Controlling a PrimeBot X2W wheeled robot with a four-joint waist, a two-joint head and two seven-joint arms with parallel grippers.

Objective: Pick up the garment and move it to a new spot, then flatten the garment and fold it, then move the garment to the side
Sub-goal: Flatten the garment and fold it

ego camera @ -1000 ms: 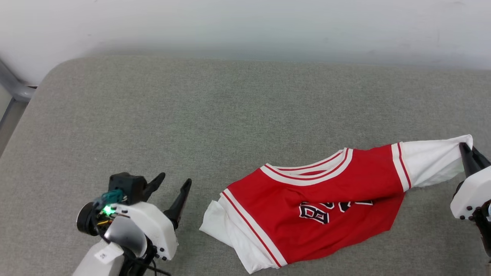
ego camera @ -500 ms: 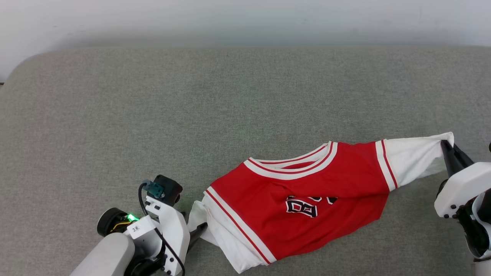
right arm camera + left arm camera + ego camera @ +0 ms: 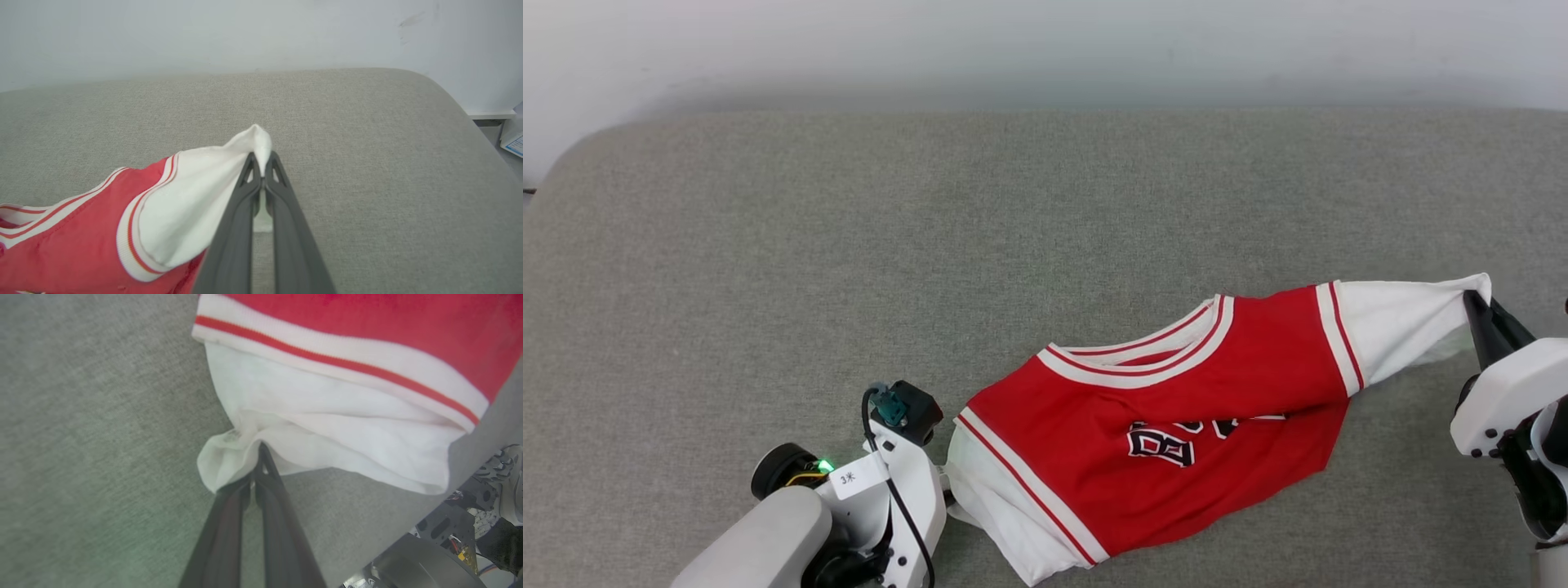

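The garment [image 3: 1176, 392], a red jersey with white sleeves and black lettering, lies crumpled across the lower right of the grey padded surface [image 3: 931, 245]. My left gripper [image 3: 945, 492] is at its left white sleeve. In the left wrist view my left gripper [image 3: 260, 453] is shut, pinching the edge of that sleeve [image 3: 327, 416]. My right gripper [image 3: 1474, 298] is shut on the tip of the other white sleeve, pulled out to the right and slightly raised. The right wrist view shows my right gripper [image 3: 261, 159] with the sleeve cloth [image 3: 192, 196] caught between its fingers.
A white wall [image 3: 1045, 49] runs behind the padded surface. The surface's rounded left corner [image 3: 580, 155] and right corner [image 3: 441, 85] mark its edges. Robot base parts [image 3: 429, 547] and a shoe [image 3: 508, 473] show beyond the near edge.
My left gripper moved right to the garment's left sleeve and closed on it. The right gripper kept its hold on the other sleeve. The head camera shifted.
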